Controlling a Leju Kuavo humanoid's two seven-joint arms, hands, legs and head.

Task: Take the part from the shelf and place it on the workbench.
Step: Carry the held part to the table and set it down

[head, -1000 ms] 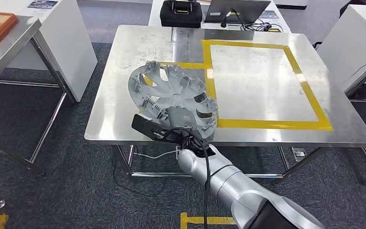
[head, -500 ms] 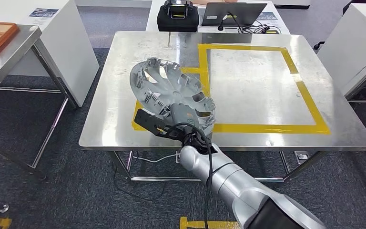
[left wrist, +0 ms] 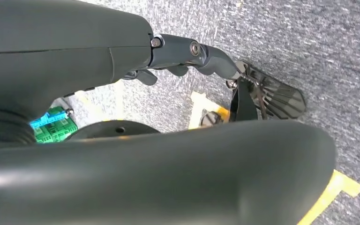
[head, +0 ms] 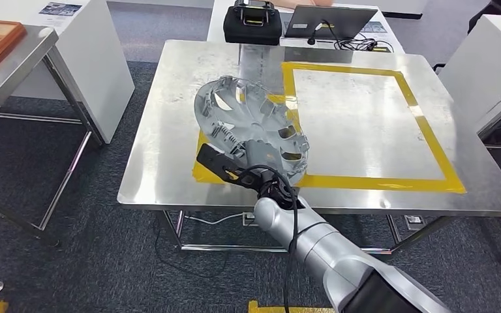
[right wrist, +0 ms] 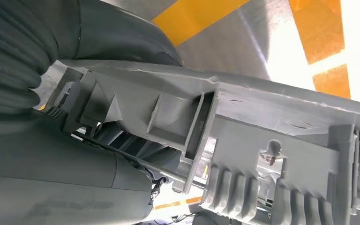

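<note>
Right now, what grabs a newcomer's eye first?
The large silver-grey plastic wheel cover, tilted, its lower rim held by the robot's right hand above the near-left part of the shiny steel workbench. Next, the bright yellow tape rectangle marked across the bench's right half.

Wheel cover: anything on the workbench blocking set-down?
Nothing visible. The right hand holds the wheel cover tilted over the workbench, by the yellow tape outline. Black case and laptop sit on the table behind.
</note>
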